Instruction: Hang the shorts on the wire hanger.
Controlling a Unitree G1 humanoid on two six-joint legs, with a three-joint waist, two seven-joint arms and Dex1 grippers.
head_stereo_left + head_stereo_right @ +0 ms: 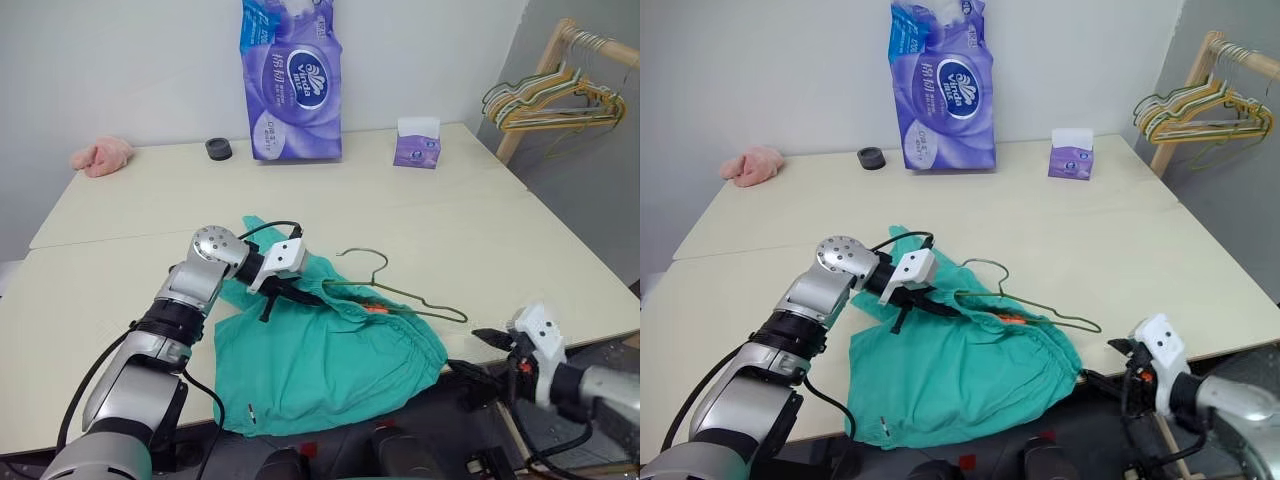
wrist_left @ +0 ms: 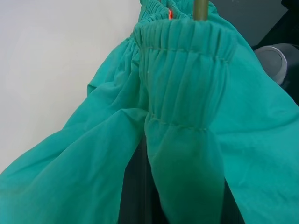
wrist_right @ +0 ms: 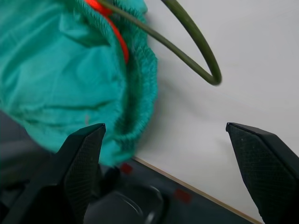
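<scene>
From the head camera we find the shorts (image 1: pixel 320 360) lying at the near edge of the tabletop (image 1: pixel 500 250), one side hanging over it, with the wire hanger (image 1: pixel 400 290) threaded into the waistband, hook and one shoulder exposed. The left hand (image 1: pixel 290 290) is clamped on the shorts' waistband. The right hand (image 1: pixel 492 340) sits just off the tabletop edge, near the shorts. The left wrist view shows gathered waistband between its fingers. In the right wrist view we note the right hand's fingers (image 3: pixel 84 158) spread wide, holding nothing, the hanger's end beyond.
</scene>
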